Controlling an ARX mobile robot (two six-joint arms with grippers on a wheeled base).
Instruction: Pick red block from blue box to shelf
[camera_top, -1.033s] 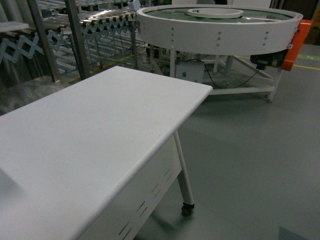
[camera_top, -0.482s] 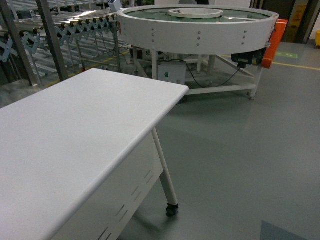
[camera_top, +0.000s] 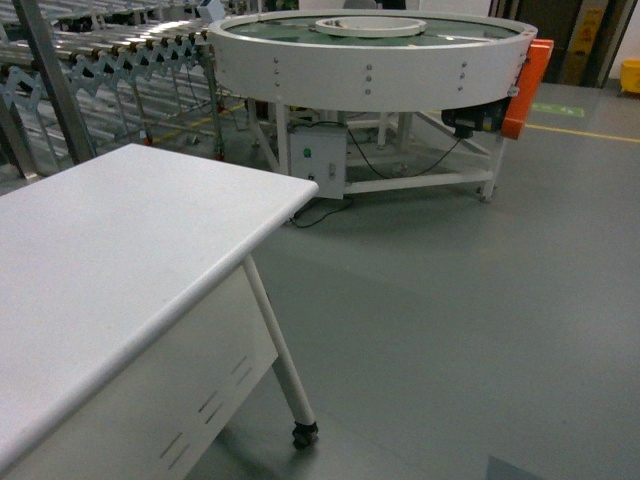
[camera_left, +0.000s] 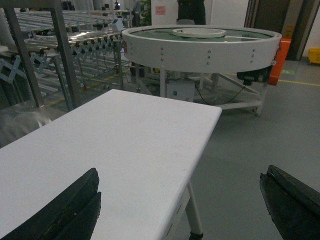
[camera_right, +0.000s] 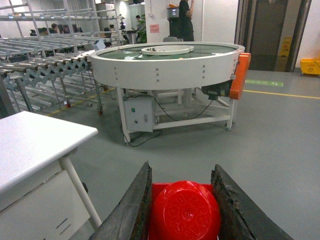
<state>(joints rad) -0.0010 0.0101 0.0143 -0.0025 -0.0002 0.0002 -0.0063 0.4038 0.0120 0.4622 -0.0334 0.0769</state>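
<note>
Already gripped: red block (camera_right: 184, 211) clamped between the right fingers (camera_right: 131, 210), stud face toward the wrist camera, carried off the floor beside the white surface (camera_top: 120, 250). Left fingers (camera_left: 65, 210) spread wide with nothing between them, hovering over that surface. No blue box in any view. Shelf (camera_right: 45, 55) well apart on the left, past the surface and next to the round white conveyor (camera_top: 370, 50).

Risks from here, judged only from this layout:
- Slipping out of the grip during the drive. Glossy plastic, and contact depth hard to judge, since only the top of the block shows; possibly a shallow hold. Any jolt from the base or a quick arm swing enough to shake it loose onto the floor.
- Clipping the rounded corner or the wheeled leg (camera_top: 280, 350) of the surface while turning toward the shelf.
- Catching a shelf post or a sloping rail with the open left fingers on approach.
- Setting the block on a sloped rail and losing it to a slide or roll.
</note>
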